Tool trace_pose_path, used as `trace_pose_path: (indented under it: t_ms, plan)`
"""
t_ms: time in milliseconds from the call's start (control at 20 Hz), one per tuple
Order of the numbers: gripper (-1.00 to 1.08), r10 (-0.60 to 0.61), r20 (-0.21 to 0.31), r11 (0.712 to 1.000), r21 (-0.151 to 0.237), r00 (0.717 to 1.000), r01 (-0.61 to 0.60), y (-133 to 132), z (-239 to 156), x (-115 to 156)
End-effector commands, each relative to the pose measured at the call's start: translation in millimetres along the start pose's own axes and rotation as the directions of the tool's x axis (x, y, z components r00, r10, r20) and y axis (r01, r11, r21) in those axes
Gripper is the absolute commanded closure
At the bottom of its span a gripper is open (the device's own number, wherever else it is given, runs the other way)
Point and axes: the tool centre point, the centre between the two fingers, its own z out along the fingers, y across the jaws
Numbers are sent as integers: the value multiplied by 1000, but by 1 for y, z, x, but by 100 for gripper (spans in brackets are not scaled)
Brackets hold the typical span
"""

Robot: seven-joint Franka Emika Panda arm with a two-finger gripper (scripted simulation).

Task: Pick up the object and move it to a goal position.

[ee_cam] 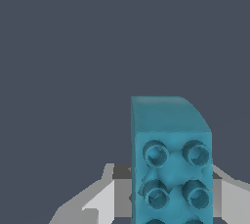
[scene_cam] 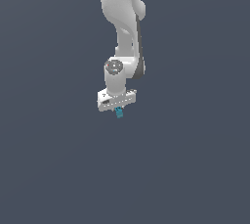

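The object (scene_cam: 118,112) is a small teal-blue brick, tiny against the white arm (scene_cam: 122,27) that carries it. In the exterior view it shows only as a short blue stub poking out just below the flat white bar of the claw (scene_cam: 117,108), touching it, with plain dark grey-blue all around. The wrist view brings the object (ee_cam: 171,164) up close and gives its shape: a blocky, slightly elongated piece with flat smooth sides and one edge of its far end rounded off. The face turned to the camera carries round hollow studs set in two columns; two full rows show, and the tops of a third pair are cut off at the picture's edge. The teal is even all over, a little darker inside the studs and on the far end. Light grey parts of the claw (ee_cam: 166,196) rise on either side of the brick near its base, with a darker band behind it, and the brick sits between them; the claw is clamped on the brick, held clear of the even grey surround. The fingertips themselves show on either side of the brick.
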Motion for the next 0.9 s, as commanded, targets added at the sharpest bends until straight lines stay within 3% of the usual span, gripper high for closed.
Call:
trace_pose_path:
  t_ms: [0, 350, 850]
  plan:
    - [108, -1, -1, 1000, 0, 1000, 1, -3, -4, 4]
    - [108, -1, -1, 1000, 0, 1000, 1, -23, -30, 31]
    - [108, -1, -1, 1000, 0, 1000, 1, -70, -91, 96]
